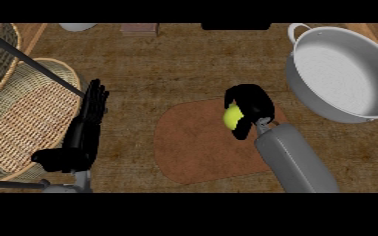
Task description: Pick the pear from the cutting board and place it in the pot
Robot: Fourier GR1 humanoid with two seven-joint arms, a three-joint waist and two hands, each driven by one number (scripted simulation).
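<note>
A yellow-green pear (232, 117) shows over the brown oval cutting board (193, 147) near its upper right part. My right hand (251, 106) is curled round the pear, hiding most of it. The grey pot (301, 83) with a pale inside stands at the upper right, apart from the hand. My left hand (90, 115) rests at the left with straight fingers pointing up, holding nothing.
Wicker baskets (33, 117) with a dark bar across them fill the left side. A white object (77, 26) and a small pinkish block (139, 28) lie at the counter's far edge. A dark object (236, 26) sits at top centre.
</note>
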